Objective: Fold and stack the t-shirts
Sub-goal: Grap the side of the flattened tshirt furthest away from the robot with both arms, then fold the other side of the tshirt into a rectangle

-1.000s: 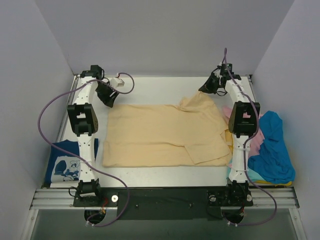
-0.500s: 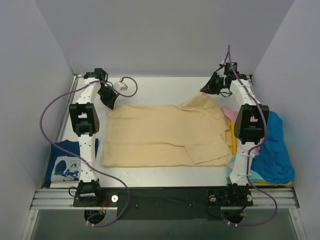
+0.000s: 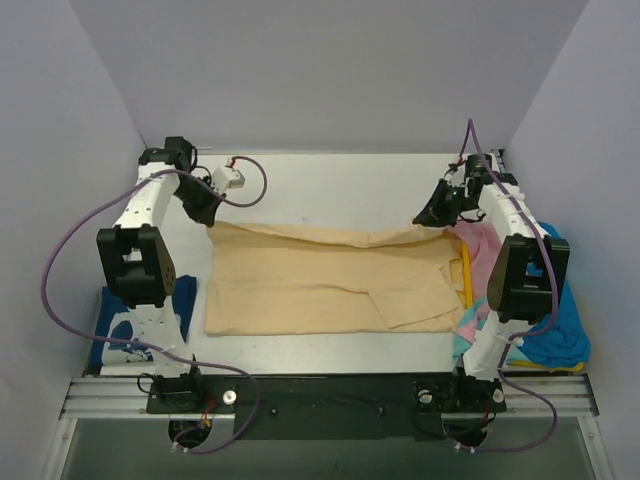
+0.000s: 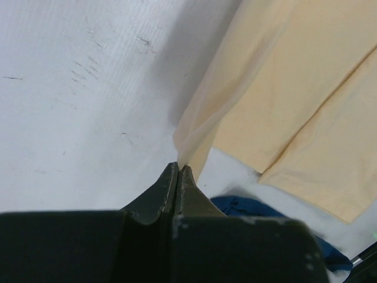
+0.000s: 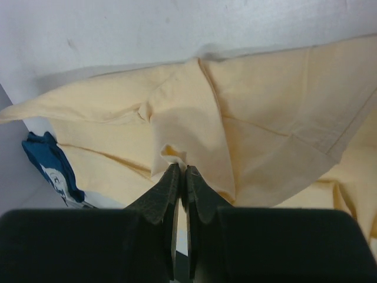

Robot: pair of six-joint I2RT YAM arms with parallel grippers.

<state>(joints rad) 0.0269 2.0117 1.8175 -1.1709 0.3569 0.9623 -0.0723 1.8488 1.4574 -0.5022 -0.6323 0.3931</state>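
The table [image 3: 330, 185] holds the tan tee [image 3: 300, 285] spread across its middle. The tee's far edge has just risen into a taut line and sits nearer me than a second ago, so I judge the far-to-near fold has begun. The heap [image 3: 565, 335] of pink and blue tees at right and the navy tee [image 3: 125, 335] at left have not moved. My left gripper [image 3: 207, 212] and right gripper [image 3: 432, 214] are each pressed together, pinching a far corner of the tan cloth. Both have pulled back from the rear.
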